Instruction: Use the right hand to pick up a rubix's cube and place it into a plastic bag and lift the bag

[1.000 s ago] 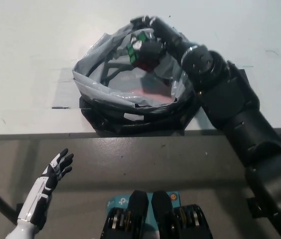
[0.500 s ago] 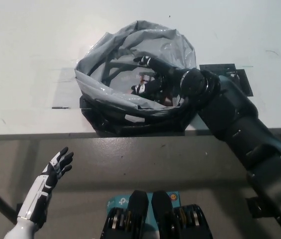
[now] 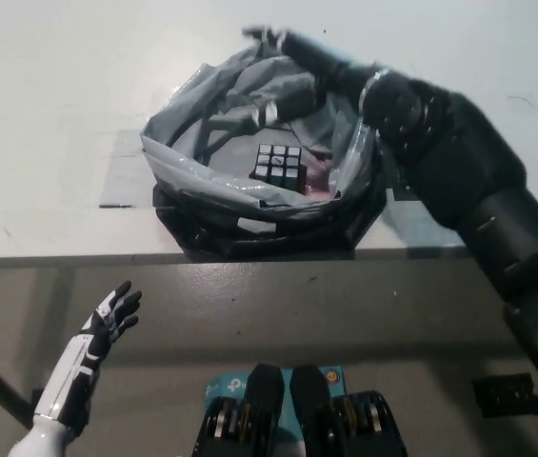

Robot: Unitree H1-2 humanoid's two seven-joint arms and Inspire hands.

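Your cube sits inside the bag; right hand spread empty over the far rim, left hand open, low near-left.

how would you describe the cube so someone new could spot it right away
On the white table sits a grey plastic bag with its mouth rolled open, near the table's front edge. The cube lies inside on the bag's bottom, below the black right hand at the far rim. It is the only small dark block with a grid of squares on top.
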